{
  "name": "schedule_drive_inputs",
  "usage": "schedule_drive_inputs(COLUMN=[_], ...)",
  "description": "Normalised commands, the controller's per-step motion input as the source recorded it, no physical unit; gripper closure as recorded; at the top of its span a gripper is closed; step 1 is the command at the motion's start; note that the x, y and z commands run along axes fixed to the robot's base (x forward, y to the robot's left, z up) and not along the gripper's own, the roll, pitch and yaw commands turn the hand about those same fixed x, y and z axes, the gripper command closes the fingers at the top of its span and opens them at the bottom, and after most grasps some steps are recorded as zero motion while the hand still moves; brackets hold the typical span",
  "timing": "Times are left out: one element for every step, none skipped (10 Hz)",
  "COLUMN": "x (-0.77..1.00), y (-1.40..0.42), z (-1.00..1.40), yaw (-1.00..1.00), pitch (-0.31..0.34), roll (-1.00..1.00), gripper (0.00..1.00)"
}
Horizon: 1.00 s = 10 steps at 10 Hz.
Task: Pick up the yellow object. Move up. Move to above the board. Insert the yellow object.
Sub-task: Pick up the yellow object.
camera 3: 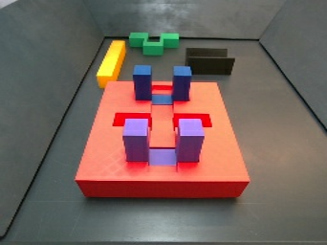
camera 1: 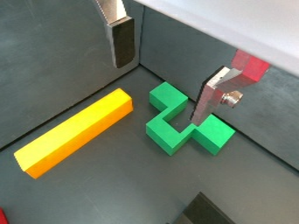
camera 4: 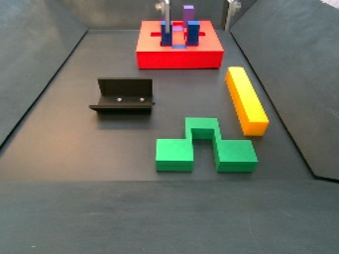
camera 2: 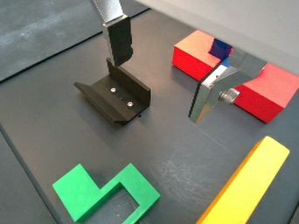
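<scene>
both wrist views show the gripper (camera 1: 158,74) hanging above the dark floor with its fingers (camera 1: 121,42) spread wide and nothing between them. in a side view the yellow object (camera 4: 247,99) lies flat on the floor, just right of the green notched block (camera 4: 200,145) and nearer than the board (camera 4: 180,46). the board carries upright blue posts (camera 3: 161,82) and purple posts (camera 3: 163,138). the fixture (camera 4: 123,96) stands left of the yellow object, well apart from it.

Even bright light, soft shadows, sharp
</scene>
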Motion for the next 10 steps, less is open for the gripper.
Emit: schedule_drive_inputs(x=[0.02, 0.0, -0.13, -0.14, -0.25, -0.31, -0.53, -0.55, -0.31, -0.32], y=[0.0, -0.02, -0.44, -0.62, -0.75, -0.55, -0.32, -0.12, 0.04, 0.21], z=[0.0, -0.26, -0.45, -0.48, -0.44, -0.4, -0.38, -0.32, -0.24, -0.24], yaw=[0.0, -0.1, 0.0, 0.01, 0.07, 0.11, 0.02, 0.0, -0.05, -0.16], pitch=[0.0, 0.0, -0.057, -0.081, -0.096, -0.074, -0.093, -0.087, 0.0, 0.0], roll=[0.0, 0.06, 0.19, 0.23, 0.33, 0.27, 0.21, 0.14, 0.0, 0.0], gripper=[0.0, 0.0, 0.0, 0.0, 0.0, 0.0, 0.0, 0.0, 0.0, 0.0])
